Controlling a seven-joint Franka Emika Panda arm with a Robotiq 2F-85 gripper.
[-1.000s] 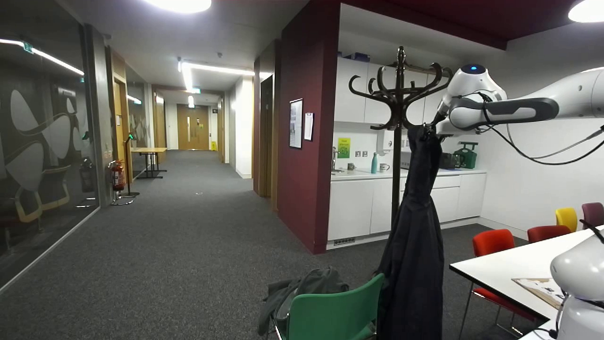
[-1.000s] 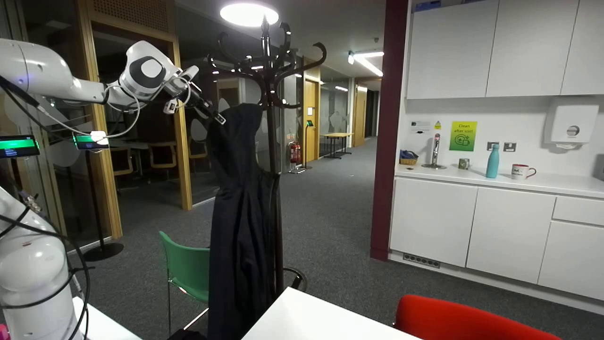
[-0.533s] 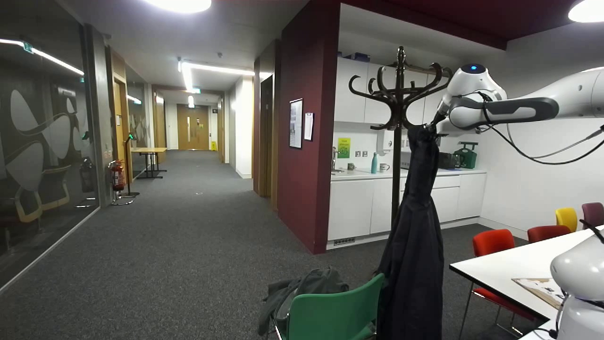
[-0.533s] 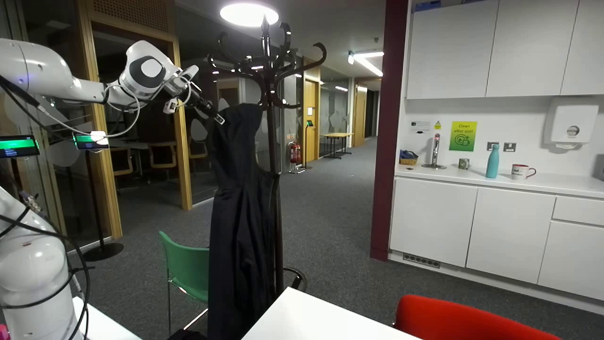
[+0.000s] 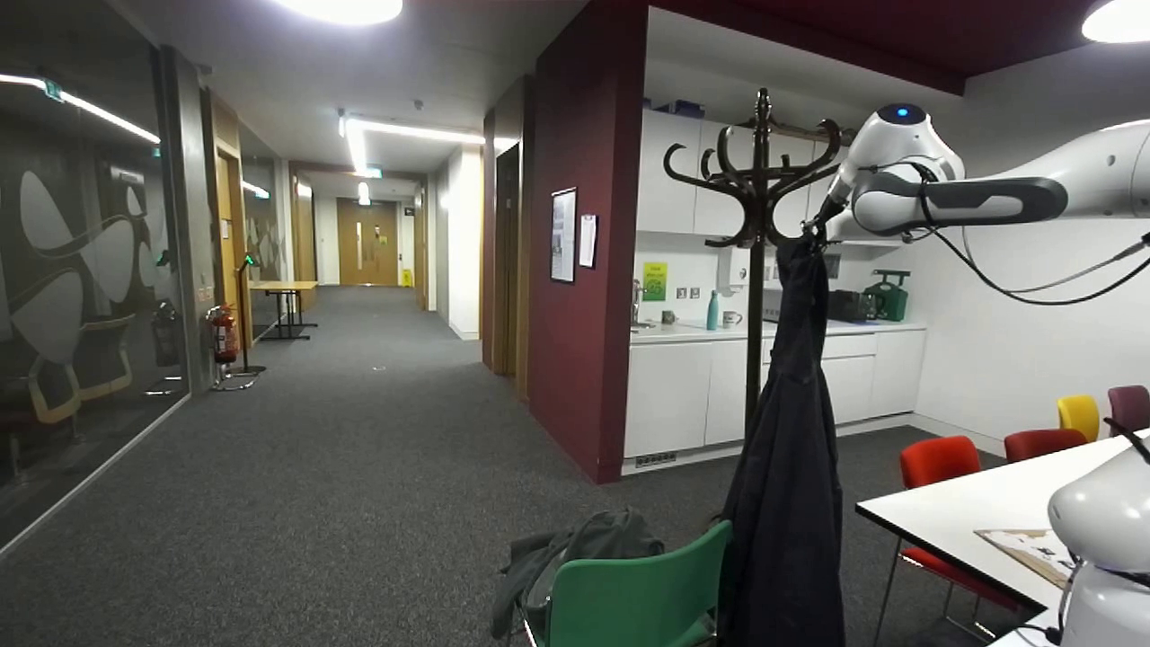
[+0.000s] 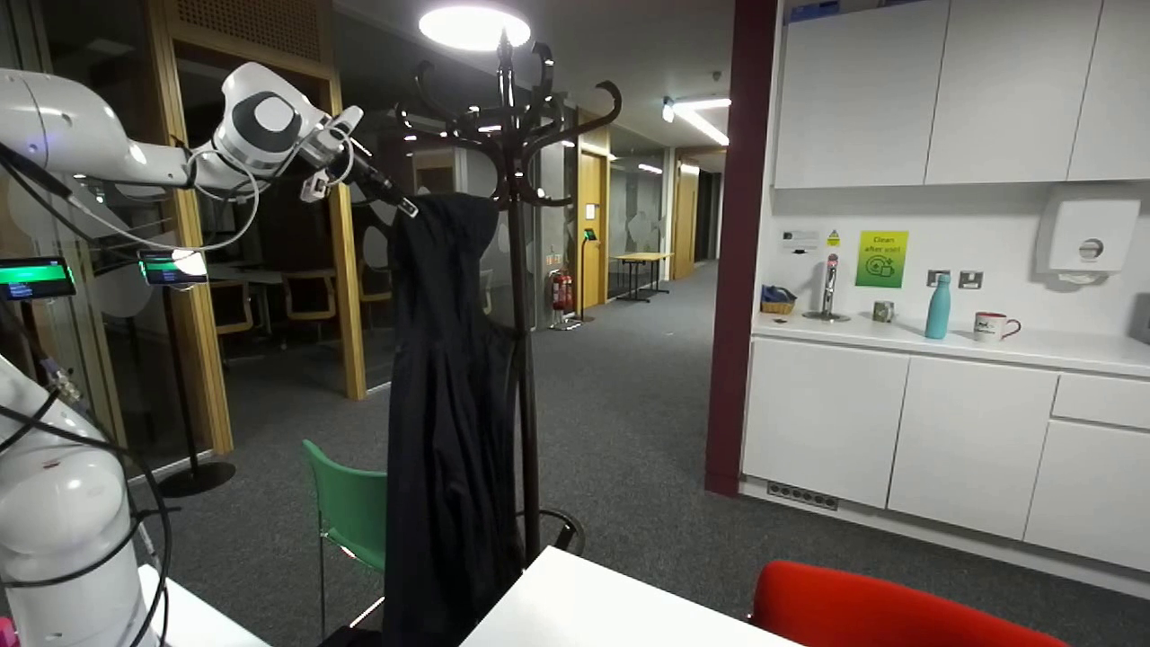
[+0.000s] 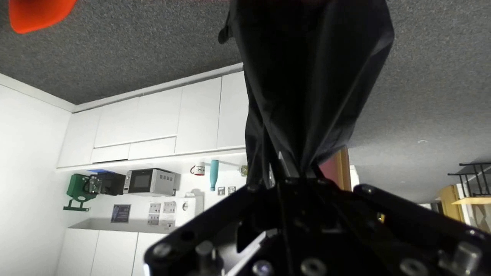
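Note:
A long black garment [image 6: 449,386] hangs in folds beside the dark wooden coat stand [image 6: 523,288]; both exterior views show it. My gripper [image 5: 813,235] is at the garment's upper end, just below the stand's curved hooks. In the wrist view the jaws of the gripper [image 7: 301,174] are together, and the black cloth [image 7: 312,76] gathers into tight folds between the fingertips. Whether a hook also carries the garment is not clear, since the cloth covers that spot.
A green chair [image 5: 638,584] with a grey-green jacket [image 5: 593,544] on it stands close to the garment's lower end. White tables [image 6: 602,611] and red chairs [image 5: 939,460] are near the arm. Behind the stand runs a kitchen counter [image 6: 862,332] with a teal bottle [image 6: 937,310].
The jaws have closed on the cloth. My gripper has risen a little and drawn back from the stand, and the garment has shifted with it.

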